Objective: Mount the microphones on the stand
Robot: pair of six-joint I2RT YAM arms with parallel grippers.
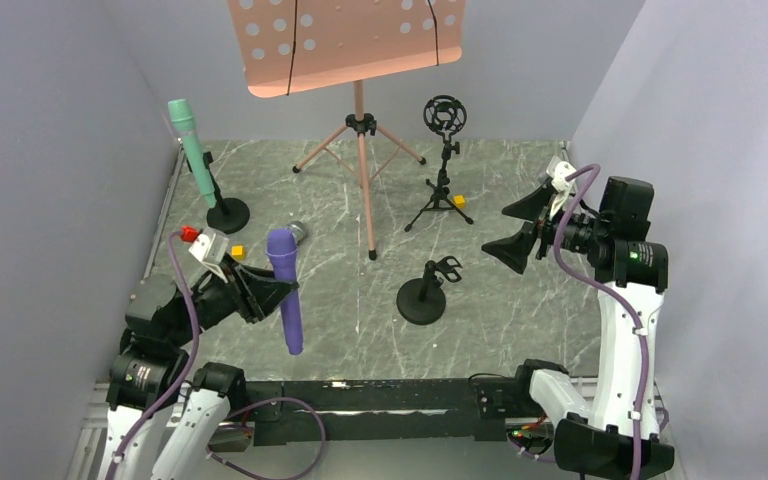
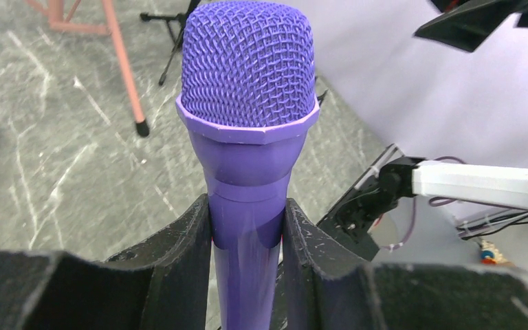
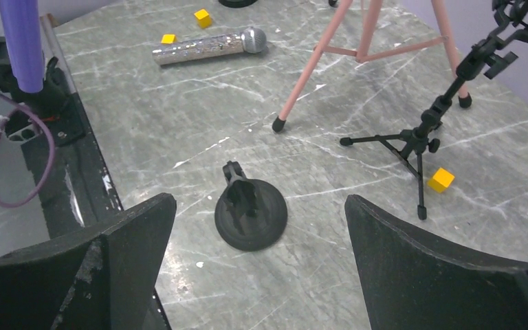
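My left gripper (image 1: 276, 290) (image 2: 247, 234) is shut on the purple microphone (image 1: 287, 285) (image 2: 247, 103) just below its mesh head and holds it head up above the near left of the table. The mint green microphone (image 1: 191, 150) sits clipped in a round-base stand (image 1: 227, 214) at the back left. The glittery silver microphone (image 3: 206, 47) lies flat on the table, mostly hidden behind the purple one in the top view (image 1: 298, 231). An empty round-base stand with a clip (image 1: 423, 298) (image 3: 250, 213) stands mid-table. My right gripper (image 1: 520, 228) (image 3: 259, 203) is open and empty, raised to the right of it.
A pink music stand (image 1: 360, 130) on a tripod stands at the back centre. A black tripod with a ring-shaped shock mount (image 1: 444, 160) (image 3: 447, 103) stands to its right. Small yellow cubes (image 1: 459, 202) (image 3: 441, 179) lie on the marble table. Grey walls close both sides.
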